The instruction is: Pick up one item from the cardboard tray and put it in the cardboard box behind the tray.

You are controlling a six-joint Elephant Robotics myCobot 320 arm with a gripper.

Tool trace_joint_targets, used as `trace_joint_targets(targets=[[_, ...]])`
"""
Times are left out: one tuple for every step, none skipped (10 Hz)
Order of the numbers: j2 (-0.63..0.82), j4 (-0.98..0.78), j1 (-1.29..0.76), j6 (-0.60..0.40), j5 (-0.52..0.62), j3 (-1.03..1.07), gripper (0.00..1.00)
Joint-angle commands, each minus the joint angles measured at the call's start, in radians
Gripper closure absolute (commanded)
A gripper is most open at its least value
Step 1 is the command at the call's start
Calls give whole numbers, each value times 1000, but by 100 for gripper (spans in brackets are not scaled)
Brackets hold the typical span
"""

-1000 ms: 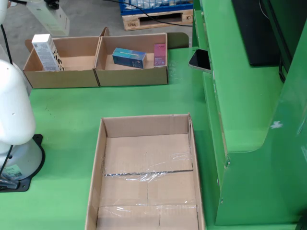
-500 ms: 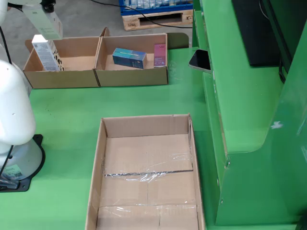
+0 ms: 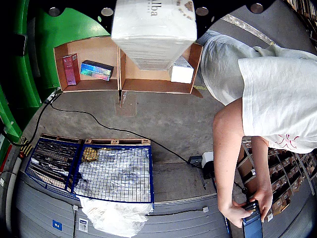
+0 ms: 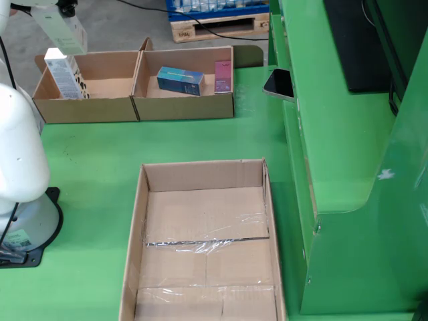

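held carton: a white carton (image 3: 153, 29) fills the top of the wrist view, hanging right under the gripper (image 4: 65, 8). In the fixed view it's the pale box (image 4: 63, 28) at the top left corner, up above the left cardboard box (image 4: 87, 87).
jaws: can't actually see the fingers in either view, but the carton hangs up there under the gripper, so it's held.
left box: already has one white carton (image 4: 65, 72) standing upright at its left end; the rest of its floor is bare, so there's room to the right of it.
right box: the right cardboard box (image 4: 184, 85) shares a wall with the left one and holds a blue carton (image 4: 180, 81) lying flat and a pink carton (image 4: 223, 76) upright against the right wall.
tray: the big cardboard tray (image 4: 204, 234) sits well in front of the boxes, nothing in it, just tape and crinkled film across the bottom.
edges: open green table (image 4: 93, 160) runs between tray and boxes. Raised green frame (image 4: 334, 154) runs along the right side, with a phone (image 4: 279, 83) lying on its ledge close to the right box's corner.
arm base: white arm base (image 4: 20, 194) stands left of the tray.
room: grey concrete floor beyond the table, a wooden pallet (image 4: 214, 25) behind the boxes. The wrist view shows a blue wire cage (image 3: 94, 166) on the floor and a person in a white shirt (image 3: 262, 84) holding a phone.
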Motion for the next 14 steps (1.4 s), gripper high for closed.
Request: trace_joint_targets(targets=[[28,13,5,-6,8,21,100],[28,13,5,-6,8,21,100],[28,13,5,-6,8,21,100],[28,13,5,-6,8,21,100],[28,13,5,-6,8,21,100],[30,11,13,-6,4,21,100],[30,11,13,-6,4,21,100],[30,11,13,-6,4,21,100],[24,25,7,-10,9,21,100],[23,32,7,-12,-1,21,100],[13,45,-22,-25,20,21,100],[13,45,-22,-25,20,21,100],[-23,99,-81,-58,66,21,100],[-23,99,-81,-58,66,21,100]])
